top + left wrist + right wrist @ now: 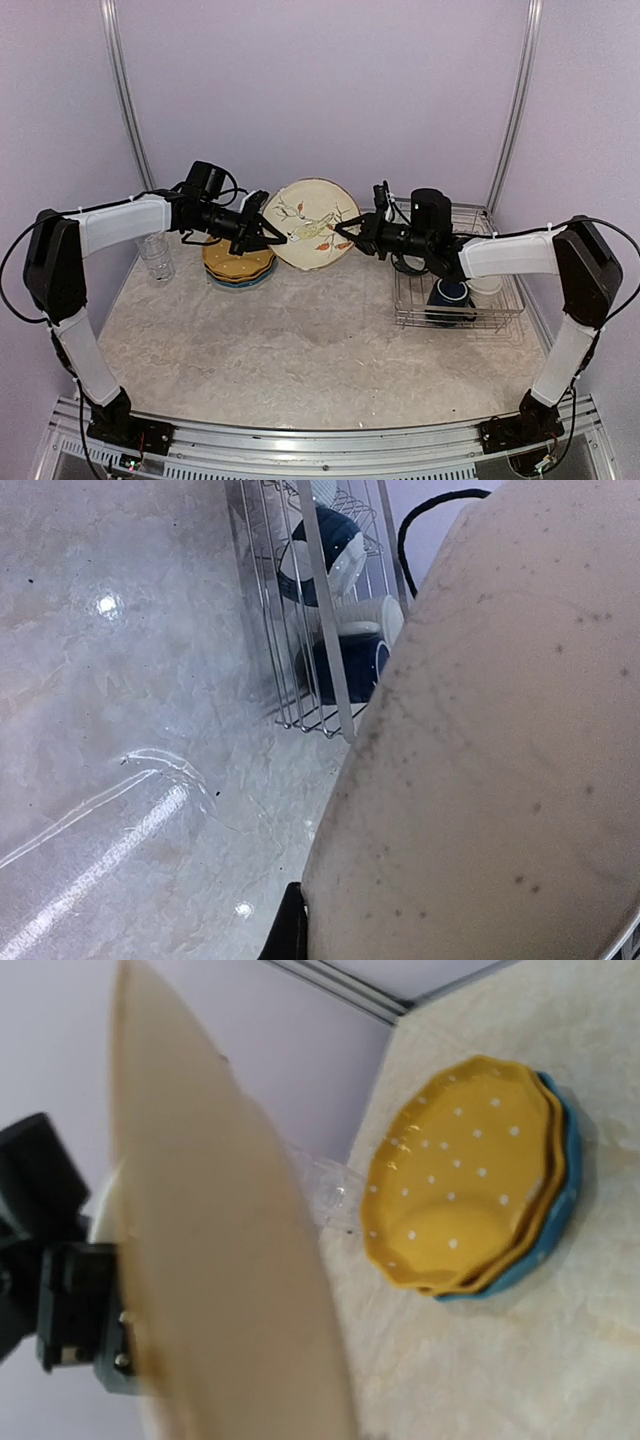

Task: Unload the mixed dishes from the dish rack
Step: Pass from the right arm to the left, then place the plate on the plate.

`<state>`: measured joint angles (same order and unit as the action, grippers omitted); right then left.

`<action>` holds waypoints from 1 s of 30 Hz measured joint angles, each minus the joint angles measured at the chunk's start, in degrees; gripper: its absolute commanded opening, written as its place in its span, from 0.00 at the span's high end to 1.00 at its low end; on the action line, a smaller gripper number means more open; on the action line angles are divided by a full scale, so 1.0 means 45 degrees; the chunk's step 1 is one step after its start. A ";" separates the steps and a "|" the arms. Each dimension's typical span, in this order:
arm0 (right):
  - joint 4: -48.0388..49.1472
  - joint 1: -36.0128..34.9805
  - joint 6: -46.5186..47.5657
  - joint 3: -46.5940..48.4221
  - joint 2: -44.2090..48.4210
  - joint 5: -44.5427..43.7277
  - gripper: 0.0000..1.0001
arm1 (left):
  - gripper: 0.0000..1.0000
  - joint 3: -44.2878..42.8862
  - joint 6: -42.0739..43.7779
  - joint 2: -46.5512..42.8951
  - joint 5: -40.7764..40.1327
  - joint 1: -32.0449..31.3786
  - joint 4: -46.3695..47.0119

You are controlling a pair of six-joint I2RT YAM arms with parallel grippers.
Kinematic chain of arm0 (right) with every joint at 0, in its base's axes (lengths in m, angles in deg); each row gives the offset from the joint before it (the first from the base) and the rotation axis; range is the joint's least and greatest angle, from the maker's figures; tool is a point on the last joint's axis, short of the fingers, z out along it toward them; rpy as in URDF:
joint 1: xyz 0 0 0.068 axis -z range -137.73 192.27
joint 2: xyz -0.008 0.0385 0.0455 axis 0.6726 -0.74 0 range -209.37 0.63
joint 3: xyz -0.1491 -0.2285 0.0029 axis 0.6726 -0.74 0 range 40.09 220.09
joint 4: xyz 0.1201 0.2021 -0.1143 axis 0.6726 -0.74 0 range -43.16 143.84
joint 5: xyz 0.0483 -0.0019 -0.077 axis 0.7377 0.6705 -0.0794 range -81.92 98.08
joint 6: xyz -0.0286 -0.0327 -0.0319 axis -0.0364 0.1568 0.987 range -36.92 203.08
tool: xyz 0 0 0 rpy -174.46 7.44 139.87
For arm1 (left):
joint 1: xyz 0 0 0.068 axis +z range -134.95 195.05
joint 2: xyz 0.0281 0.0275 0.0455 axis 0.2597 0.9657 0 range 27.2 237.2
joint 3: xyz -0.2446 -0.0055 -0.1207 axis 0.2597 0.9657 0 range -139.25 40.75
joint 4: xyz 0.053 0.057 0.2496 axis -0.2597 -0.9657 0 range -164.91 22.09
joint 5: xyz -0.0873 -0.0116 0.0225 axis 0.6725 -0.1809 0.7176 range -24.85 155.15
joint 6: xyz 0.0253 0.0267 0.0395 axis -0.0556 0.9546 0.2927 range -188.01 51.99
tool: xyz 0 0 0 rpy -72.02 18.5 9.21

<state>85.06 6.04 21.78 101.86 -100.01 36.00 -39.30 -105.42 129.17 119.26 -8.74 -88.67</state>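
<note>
Seemingly a handover: left tool (272, 238) and right tool (346, 238) each grip the cream plate (310, 220). Next, the right tool likely must release.

Left wrist view:
- Cream plate (480, 760) fills right half; surface finely dark-speckled, out of focus.
- Left pincer's dark finger (288, 935) at bottom edge, against plate rim.
- Pale marbled bench (120, 630) across left, glare spots.
- Dish rack (325, 630) upper centre, standing on bench.
- Inside rack: dark blue mug (350, 665) nearest, cream mug (372, 615) just behind, blue-and-white item (320, 550) farther back, identity unclear.
- Translucent streaked shape (90, 860) lower left, cannot identify.
</note>
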 measured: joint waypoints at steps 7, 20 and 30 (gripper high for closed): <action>0.0068 -0.0005 0.0811 0.0287 0.0209 -0.0554 0.11 | 1.00 -0.0005 -0.0481 0.0010 -0.0617 0.1132 -0.0947; -0.1297 0.0175 0.1875 0.0296 0.0923 -0.1496 0.10 | 1.00 -0.1583 -0.0369 0.1627 -0.3585 0.3891 -0.4639; -0.1671 0.0175 0.2132 0.0248 0.1263 -0.1617 0.10 | 1.00 -0.2157 -0.0151 0.2166 -0.5047 0.4129 -0.5916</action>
<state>77.54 6.83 31.38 102.98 -94.33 28.72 -49.01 -106.10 138.92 96.55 9.84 -115.29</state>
